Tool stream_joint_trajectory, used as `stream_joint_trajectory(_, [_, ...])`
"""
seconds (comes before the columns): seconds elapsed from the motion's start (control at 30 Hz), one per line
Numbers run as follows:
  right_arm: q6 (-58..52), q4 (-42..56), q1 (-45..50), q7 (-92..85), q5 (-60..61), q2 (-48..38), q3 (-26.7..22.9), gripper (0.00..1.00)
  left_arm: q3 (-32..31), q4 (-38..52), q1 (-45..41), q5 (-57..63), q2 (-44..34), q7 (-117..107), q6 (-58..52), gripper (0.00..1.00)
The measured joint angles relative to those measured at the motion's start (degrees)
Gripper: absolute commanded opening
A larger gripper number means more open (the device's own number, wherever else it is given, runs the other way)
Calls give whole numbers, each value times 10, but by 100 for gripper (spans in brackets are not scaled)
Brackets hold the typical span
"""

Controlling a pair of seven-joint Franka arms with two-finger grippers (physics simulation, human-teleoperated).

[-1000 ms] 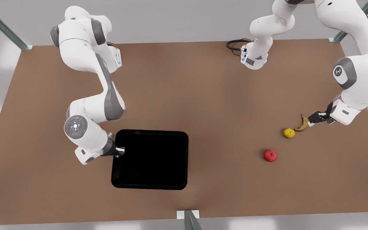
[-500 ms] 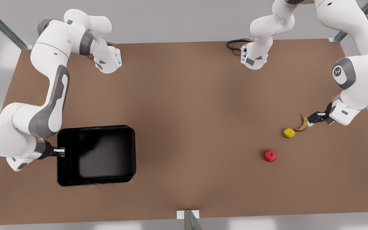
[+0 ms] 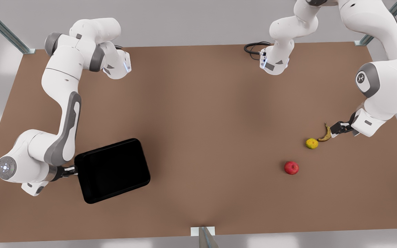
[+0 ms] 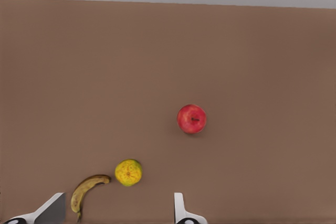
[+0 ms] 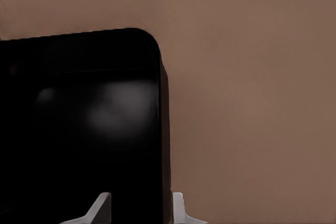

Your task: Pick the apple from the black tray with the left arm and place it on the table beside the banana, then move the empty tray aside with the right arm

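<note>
The red apple (image 3: 291, 167) (image 4: 191, 118) lies on the brown table (image 3: 202, 103), a short way from the banana (image 3: 326, 133) (image 4: 86, 189). My left gripper (image 3: 336, 129) (image 4: 116, 201) hovers open just beside the banana, at the front view's right, holding nothing. The black tray (image 3: 112, 170) (image 5: 79, 129) is empty and sits turned at an angle at the front view's left. My right gripper (image 3: 71, 169) (image 5: 139, 204) is shut on the tray's rim, one finger inside and one outside.
A yellow-green round fruit (image 3: 311, 143) (image 4: 128, 172) lies between the banana and the apple. A black cable (image 3: 253, 47) coils by an arm base at the table's far edge. A bracket (image 3: 202, 231) sits at the near edge.
The right gripper dragged the tray from the table's middle toward the front view's left, then swung it to an angle. The left arm shifted only slightly; the fruits stayed put.
</note>
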Motion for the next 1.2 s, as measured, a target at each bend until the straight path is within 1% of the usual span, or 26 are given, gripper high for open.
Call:
stream_joint_trajectory(0.1, [-3,3,2,-16,6,-18,7,100,0,0,2,2,1,1,-1,100])
stream_joint_trajectory(0.13, [-10,6,3,-17,6,-34,21,100,0,0,2,3,0,1,-2,100])
stream_joint_trajectory(0.17, [-18,8,3,-17,4,-60,49,100,0,0,2,3,1,1,-2,100])
stream_joint_trajectory(0.2, [-25,9,0,-14,-6,-85,86,100,0,0,2,3,1,2,-2,100])
stream_joint_trajectory(0.23, [-31,10,-16,-9,-27,-109,142,100,0,0,2,4,1,2,-3,100])
stream_joint_trajectory(0.3, [-39,10,-89,7,-107,-147,313,100,0,0,1,4,1,2,-3,100])
stream_joint_trajectory(0.33, [-42,10,-111,17,-148,-159,358,100,0,0,1,4,1,2,-3,100])
stream_joint_trajectory(0.4, [-48,10,-130,34,-205,-174,390,100,0,0,2,5,1,3,-3,100])
stream_joint_trajectory(0.47, [-47,10,-135,53,-237,-175,401,100,0,0,2,5,1,3,-3,100])
stream_joint_trajectory(0.6, [-21,10,-140,85,-268,-168,406,100,0,0,2,5,1,3,-4,100])
stream_joint_trajectory(0.87, [-4,10,-138,130,-295,-167,408,100,0,0,2,6,2,4,-4,100])
stream_joint_trajectory(1.2, [-2,10,-138,165,-300,-167,407,100,0,0,2,5,2,5,-4,100])
